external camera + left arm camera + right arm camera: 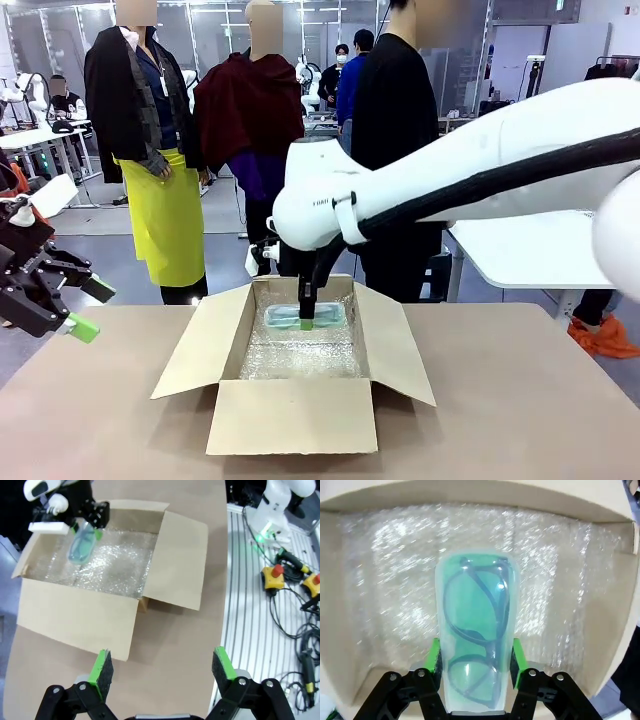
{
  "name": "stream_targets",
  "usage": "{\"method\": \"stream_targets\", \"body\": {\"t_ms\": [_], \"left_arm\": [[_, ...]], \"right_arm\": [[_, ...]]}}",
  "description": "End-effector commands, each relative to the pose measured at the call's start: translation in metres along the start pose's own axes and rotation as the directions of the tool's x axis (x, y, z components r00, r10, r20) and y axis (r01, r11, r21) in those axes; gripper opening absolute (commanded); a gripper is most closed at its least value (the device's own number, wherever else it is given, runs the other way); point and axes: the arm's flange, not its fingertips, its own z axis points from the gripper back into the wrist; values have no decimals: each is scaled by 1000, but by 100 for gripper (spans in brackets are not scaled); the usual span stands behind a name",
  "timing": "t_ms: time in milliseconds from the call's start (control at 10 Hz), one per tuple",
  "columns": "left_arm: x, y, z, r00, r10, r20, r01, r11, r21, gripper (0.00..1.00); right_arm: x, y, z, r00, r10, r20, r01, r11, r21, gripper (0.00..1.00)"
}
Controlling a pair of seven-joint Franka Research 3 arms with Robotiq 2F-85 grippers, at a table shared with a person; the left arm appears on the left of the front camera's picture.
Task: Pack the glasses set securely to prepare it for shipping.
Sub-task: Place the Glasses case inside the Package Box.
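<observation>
A clear-wrapped pack with dark-framed glasses [475, 635] of the glasses set is held between my right gripper's [475, 661] green pads, so the right gripper is shut on it. In the front view the right gripper [306, 318] reaches down into the open cardboard box [296, 415], with the pack [304, 316] low over the bubble wrap [300, 355] lining the bottom. The left wrist view shows the same pack [81, 545] inside the box [75, 615]. My left gripper [86, 308] hangs open at the far left, above the table, empty; its pads [101, 667] stand wide apart.
The box's flaps [398, 345] are spread open to all sides on the brown table [520, 400]. A person in black stands behind the box at the far edge. Beyond the table's edge in the left wrist view lie cables and yellow button boxes [272, 577].
</observation>
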Motion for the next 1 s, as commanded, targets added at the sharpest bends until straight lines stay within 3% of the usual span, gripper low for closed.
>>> {"method": "stream_targets", "body": {"t_ms": [0, 300, 500, 600, 900], "left_arm": [[1, 0, 2, 1000, -3, 25, 3, 1000, -15, 100], [1, 0, 2, 1000, -3, 25, 3, 1000, -15, 100], [1, 0, 2, 1000, -3, 25, 3, 1000, -15, 100], [1, 0, 2, 1000, -3, 25, 3, 1000, -15, 100], [1, 0, 2, 1000, -3, 25, 3, 1000, -15, 100]], "right_arm": [[2, -20, -23, 998, 39, 55, -40, 999, 19, 46], [3, -42, -55, 998, 64, 26, -64, 998, -16, 46], [4, -44, -57, 998, 61, 18, -61, 998, 10, 90], [3, -45, -56, 998, 50, 24, -51, 999, 18, 100], [-4, -39, -41, 999, 8, 43, -9, 1000, 28, 100]]}}
